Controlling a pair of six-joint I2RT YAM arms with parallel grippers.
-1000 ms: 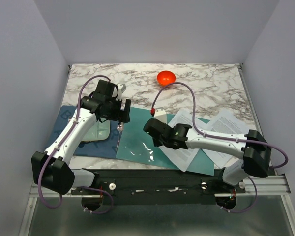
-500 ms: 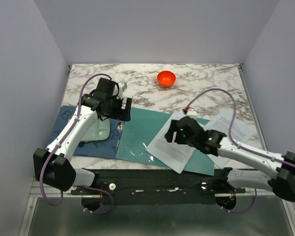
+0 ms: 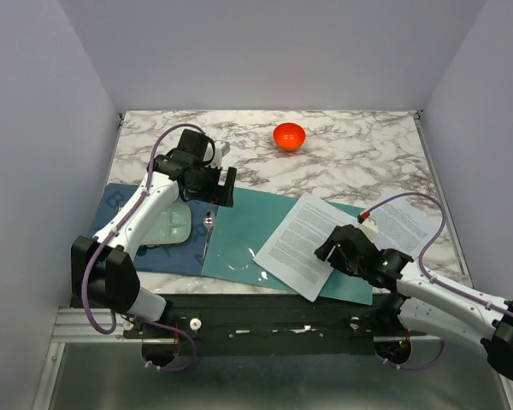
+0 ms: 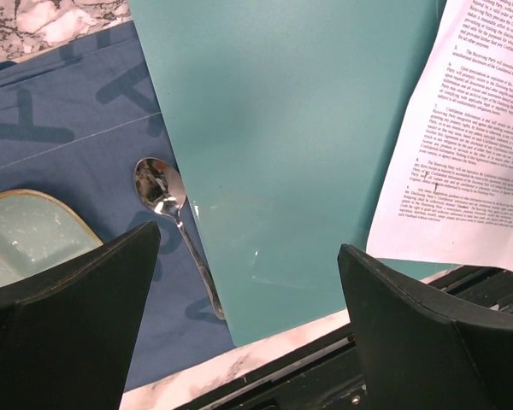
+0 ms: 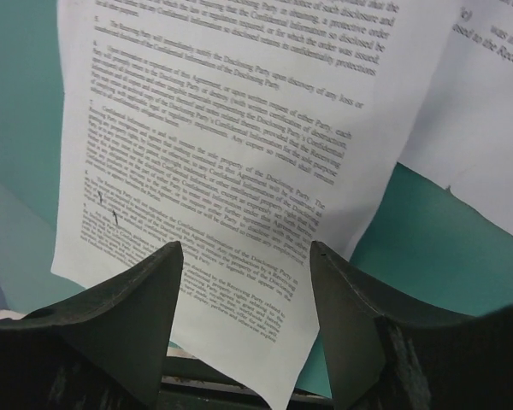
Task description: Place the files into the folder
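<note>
Marble-veined desk (image 3: pixel 359 145) is enclosed by pale walls on three sides, and open surface is left along its far half, where only an orange bowl (image 3: pixel 289 135) is set. The folder (image 3: pixel 239 235) is laid flat at the near middle, its left edge overlapping a blue mat (image 3: pixel 111 205) on which a pale green tray (image 3: pixel 167 229) and a spoon (image 4: pixel 158 184) are placed, the spoon's handle tucked under that edge. The files (image 3: pixel 303 243) are spread askew on the folder's right half, the near corner pushed past its near edge; a second sheet (image 3: pixel 406 224) is seen further right, partly off the folder. The left claw (image 3: pixel 215 190) is held spread wide above the folder's far left corner, with nothing gripped. The right claw (image 3: pixel 329 252) is poised over the files' near right edge, its jaws parted and nothing held between them
</note>
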